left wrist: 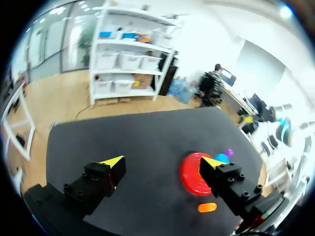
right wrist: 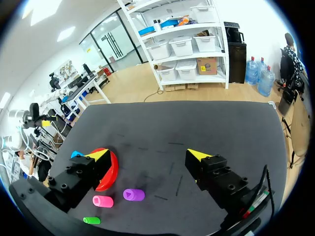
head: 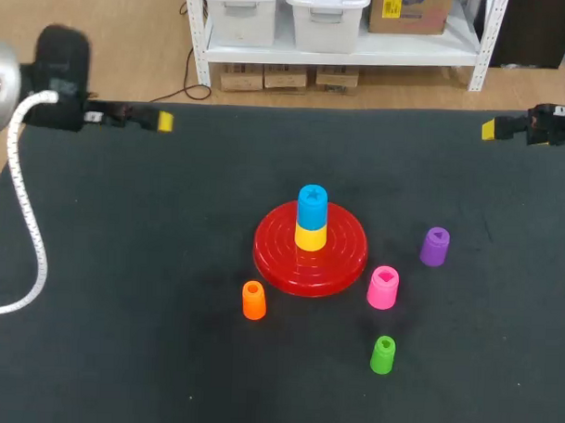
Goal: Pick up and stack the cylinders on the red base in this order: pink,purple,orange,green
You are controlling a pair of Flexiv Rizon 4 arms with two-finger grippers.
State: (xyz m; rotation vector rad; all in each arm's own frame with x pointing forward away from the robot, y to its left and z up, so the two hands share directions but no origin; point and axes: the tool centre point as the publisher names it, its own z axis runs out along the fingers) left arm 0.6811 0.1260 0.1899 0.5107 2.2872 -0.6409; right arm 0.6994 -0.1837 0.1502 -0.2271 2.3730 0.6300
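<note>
- Four loose plastic cylinders stand on the black bench (head: 123,262), spread round the round red plastic base (head: 341,260); none is stacked yet.
- Base sits about mid-bench. A yellow cylinder (head: 310,238) already stands on its centre, with a blue cylinder (head: 312,206) on top of that.
- Pink cylinder (head: 383,286): upright, just beside the base's rim, on the robot's right, toward the near edge.
- Purple cylinder (head: 434,246): upright, further right of the base, clearly apart from it and near the pink one.
- Orange cylinder (head: 253,300): upright, close to the base's rim on the robot's left, toward the near edge.
- Green cylinder (head: 382,354): upright, nearest the bench's front edge, in front of the pink one.
- Left pincer (left wrist: 162,162): yellow tips spread wide, nothing between them. Head view places it over the far left corner of the bench, well apart from every cylinder.
- Right pincer (right wrist: 148,155): tips also spread wide, holding nothing, over the far right corner. Base, pink, purple and green cylinders lie ahead of it, off toward one finger.
</note>
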